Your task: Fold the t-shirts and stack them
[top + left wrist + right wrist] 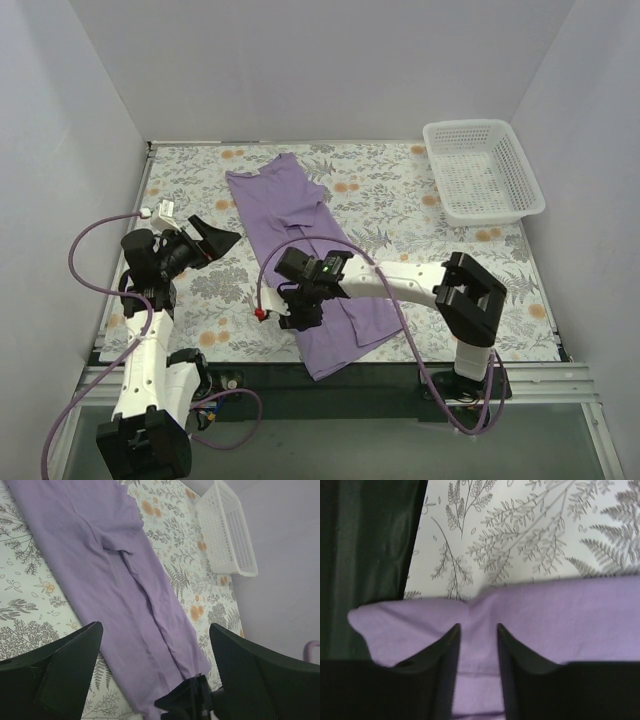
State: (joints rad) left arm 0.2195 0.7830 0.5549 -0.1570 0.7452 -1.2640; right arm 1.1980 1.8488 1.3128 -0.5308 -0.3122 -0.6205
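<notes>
The lavender t-shirt (300, 225) lies folded into a long narrow strip, running from the back of the table down to the front edge. My right gripper (300, 308) is low over the strip's near left edge. In the right wrist view its fingers (478, 627) stand a little apart, just above the purple fabric (560, 615), which puckers toward the tips. My left gripper (213, 243) hangs wide open above the cloth-covered table, left of the shirt, with nothing in it. In the left wrist view (155, 630) it looks along the strip (115, 590).
A white lattice basket (470, 125) stands at the back right corner and also shows in the left wrist view (227, 535). A floral cloth (400, 190) covers the table. The dark front edge (365, 555) lies just beyond the shirt's near end.
</notes>
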